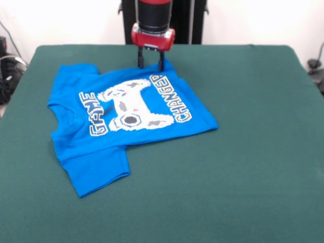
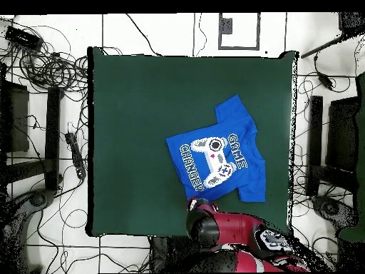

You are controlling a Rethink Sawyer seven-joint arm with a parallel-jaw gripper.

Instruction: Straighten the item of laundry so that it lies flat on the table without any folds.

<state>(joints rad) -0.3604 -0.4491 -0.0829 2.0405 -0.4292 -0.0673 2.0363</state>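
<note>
The near sleeve of the blue T-shirt lies flat on the table, while the gripper, fingers widely parted, stands at its far hem, apparently to tug it smooth.

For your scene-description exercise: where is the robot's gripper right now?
In the front view, the gripper hangs at top centre, its open fingers at the blue T-shirt's far edge, just above the "CHANGER" lettering.

Blue T-shirt on green table, red arm at its edge
</note>
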